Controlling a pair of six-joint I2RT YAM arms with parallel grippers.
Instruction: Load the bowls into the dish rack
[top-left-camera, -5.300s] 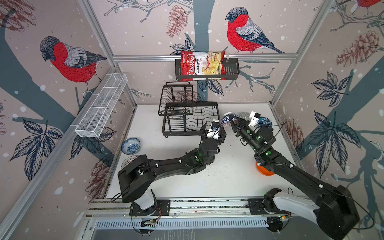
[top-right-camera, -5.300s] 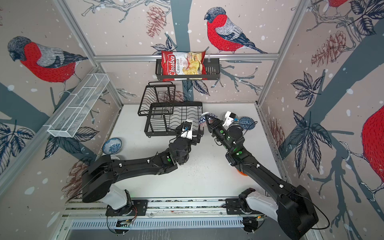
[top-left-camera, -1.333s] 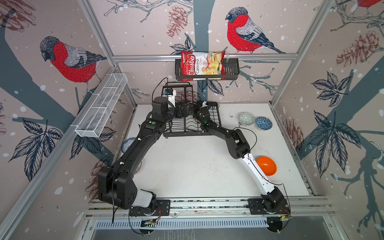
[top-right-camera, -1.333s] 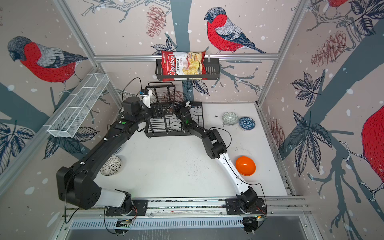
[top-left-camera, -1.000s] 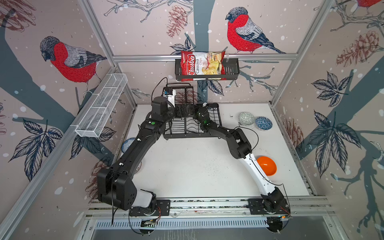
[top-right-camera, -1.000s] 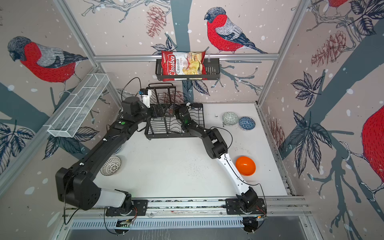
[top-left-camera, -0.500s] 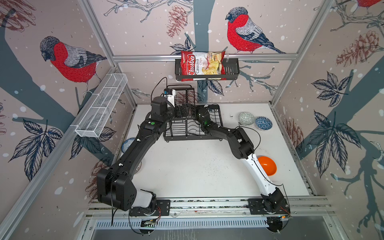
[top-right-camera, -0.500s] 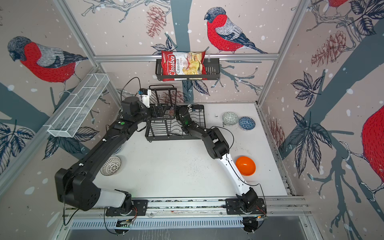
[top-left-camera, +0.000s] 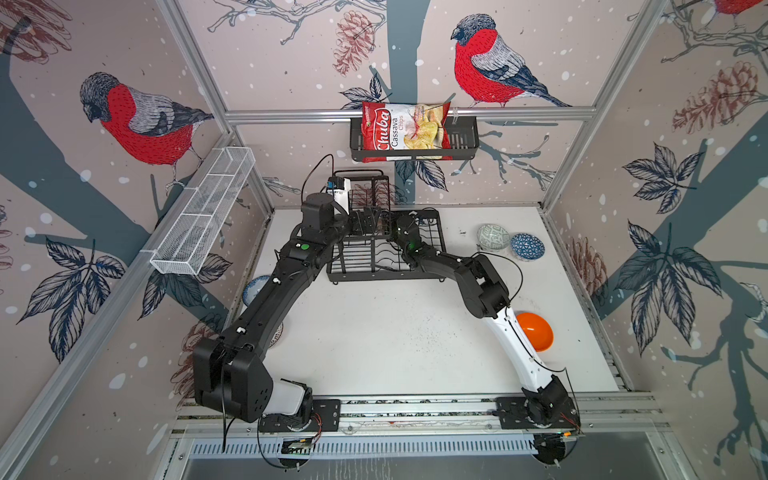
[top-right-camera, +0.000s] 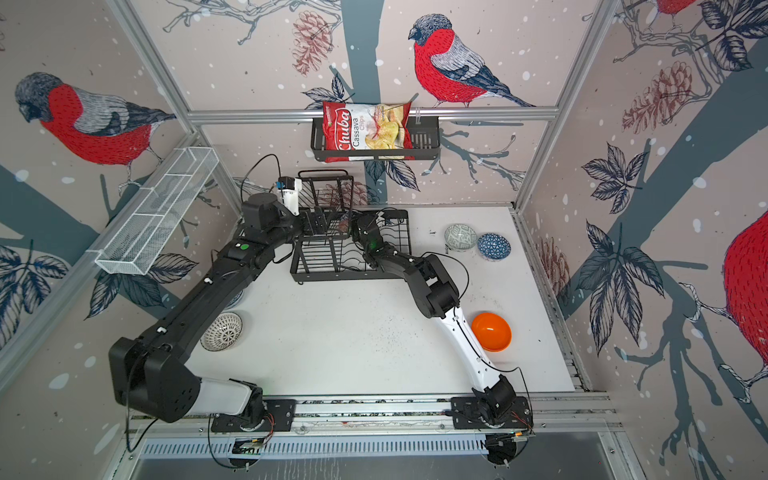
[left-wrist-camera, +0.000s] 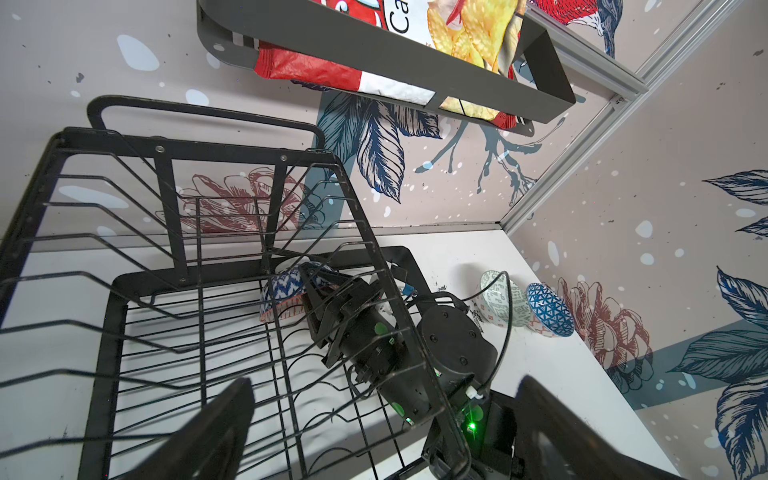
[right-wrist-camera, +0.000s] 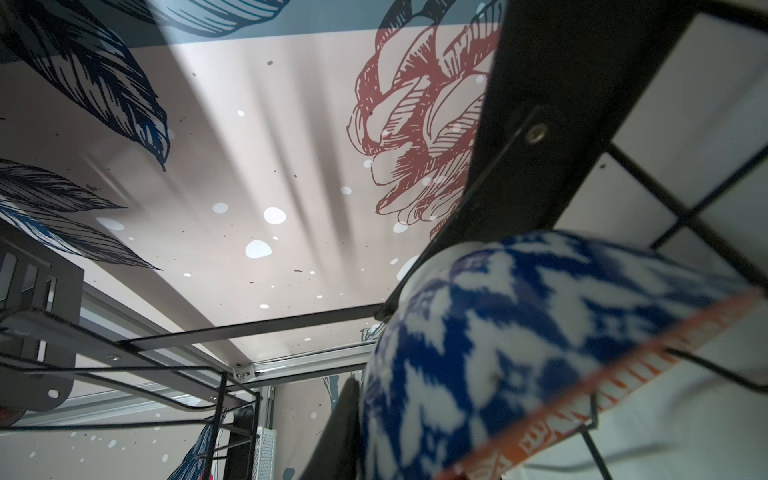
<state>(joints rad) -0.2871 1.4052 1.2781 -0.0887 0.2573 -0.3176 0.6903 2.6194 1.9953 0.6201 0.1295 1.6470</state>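
Reaching into the dish rack (top-left-camera: 384, 266), the right gripper (left-wrist-camera: 316, 279) has its jaws at the rim of a blue-and-white bowl (left-wrist-camera: 281, 291), which sits tilted on the lower wires. Whether they clamp it I cannot tell. The left gripper (left-wrist-camera: 384, 386) hangs spread wide by the raised tier. An orange bowl (top-left-camera: 537, 331) sits on the worktop (top-left-camera: 395, 340).
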